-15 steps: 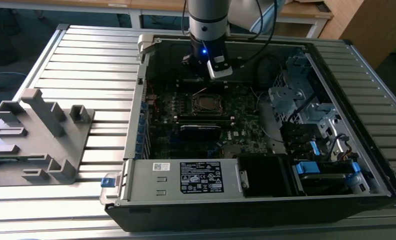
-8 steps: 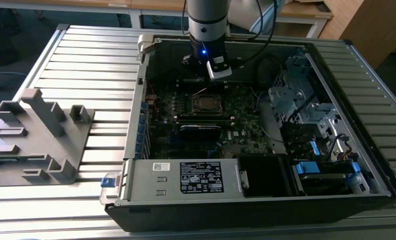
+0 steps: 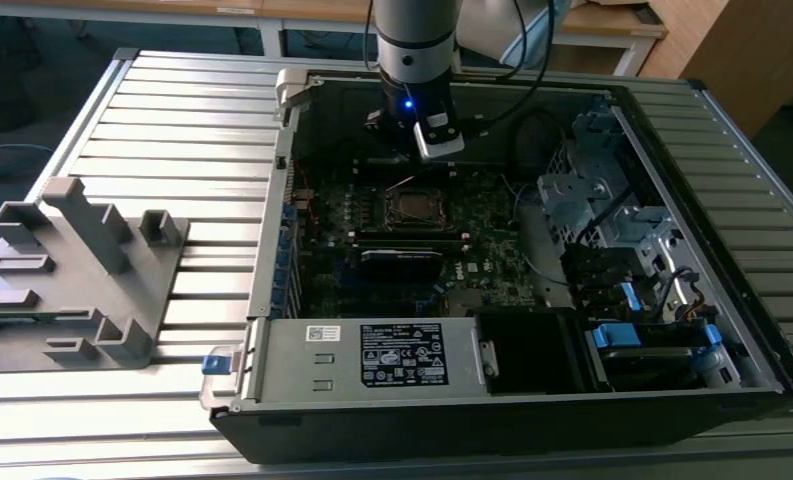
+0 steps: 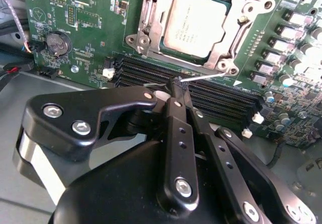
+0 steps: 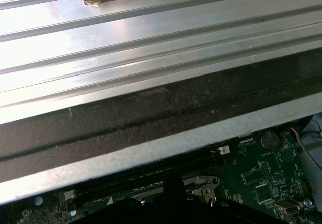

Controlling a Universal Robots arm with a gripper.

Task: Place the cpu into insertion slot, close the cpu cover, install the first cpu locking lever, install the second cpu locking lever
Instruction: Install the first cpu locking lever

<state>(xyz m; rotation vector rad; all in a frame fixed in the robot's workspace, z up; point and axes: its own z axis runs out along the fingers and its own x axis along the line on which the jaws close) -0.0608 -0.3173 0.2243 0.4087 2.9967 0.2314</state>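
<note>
The small square cpu [image 4: 197,22], its top dull pale-grey metal, lies flat and face up in the dark insertion slot [image 4: 164,47], framed by the thin silvery cpu cover [image 4: 149,30]. It has no long axis. Its faint print is unreadable. The black pincer [image 4: 175,83] is pressed together, its tip touching a thin silvery wire lever [image 4: 209,75].
</note>
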